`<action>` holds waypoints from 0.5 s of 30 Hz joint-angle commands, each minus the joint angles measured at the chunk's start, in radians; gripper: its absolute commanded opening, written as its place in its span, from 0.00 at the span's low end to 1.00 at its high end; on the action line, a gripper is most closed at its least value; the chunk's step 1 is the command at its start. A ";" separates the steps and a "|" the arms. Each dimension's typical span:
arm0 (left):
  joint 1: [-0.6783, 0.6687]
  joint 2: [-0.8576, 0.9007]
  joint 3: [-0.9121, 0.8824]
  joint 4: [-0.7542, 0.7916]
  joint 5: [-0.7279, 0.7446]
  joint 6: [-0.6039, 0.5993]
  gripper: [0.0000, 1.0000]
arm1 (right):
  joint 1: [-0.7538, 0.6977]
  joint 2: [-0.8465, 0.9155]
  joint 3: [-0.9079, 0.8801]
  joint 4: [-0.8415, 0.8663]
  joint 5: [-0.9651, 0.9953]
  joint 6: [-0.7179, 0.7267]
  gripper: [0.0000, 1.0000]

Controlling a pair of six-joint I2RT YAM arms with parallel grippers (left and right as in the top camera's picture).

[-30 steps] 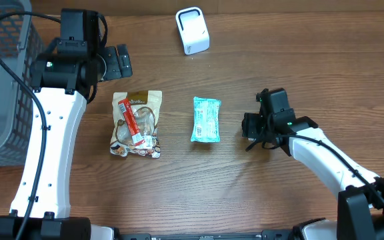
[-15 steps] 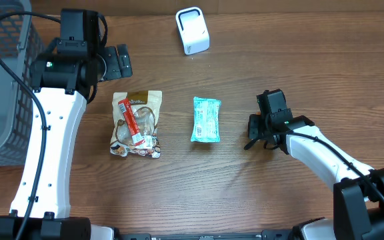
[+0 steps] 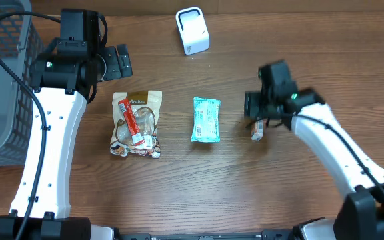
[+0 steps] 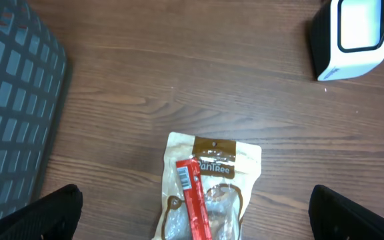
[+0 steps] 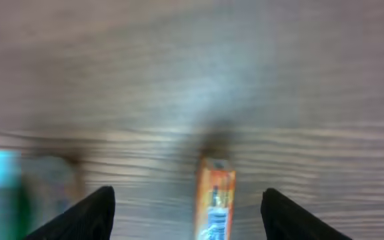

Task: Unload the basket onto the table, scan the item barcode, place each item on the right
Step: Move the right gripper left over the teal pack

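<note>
Right gripper point(image 3: 259, 115) lifted clear, orange packet point(image 3: 257, 129) uncovered.
My jaws stand wide, empty; packet lies at my 6 o'clock. Barcode scanner point(image 3: 192, 30), 11 o'clock, unvisited, so I likely need a regrasp.

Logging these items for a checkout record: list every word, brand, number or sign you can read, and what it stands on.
"aniTree" (roughly; its start is covered): label band on the brown pouch, left wrist view.
Barcode on the red stick lying on the pouch: digits too small to read.
Print on the teal packet: too small to read.
Barcode on the orange stick: blurred.
On the white scanner: no text visible.
</note>
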 commanded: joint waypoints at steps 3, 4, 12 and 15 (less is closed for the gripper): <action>0.001 0.002 0.013 0.001 -0.009 -0.013 1.00 | 0.003 -0.003 0.192 -0.111 -0.196 -0.010 0.70; 0.001 0.002 0.013 0.001 -0.009 -0.013 1.00 | 0.003 -0.003 0.193 -0.114 -0.237 -0.010 0.69; 0.001 0.002 0.013 0.001 -0.009 -0.013 1.00 | 0.006 0.001 0.094 -0.089 -0.399 -0.006 0.54; 0.001 0.002 0.013 0.001 -0.009 -0.013 1.00 | 0.023 0.001 0.040 -0.053 -0.400 -0.006 0.54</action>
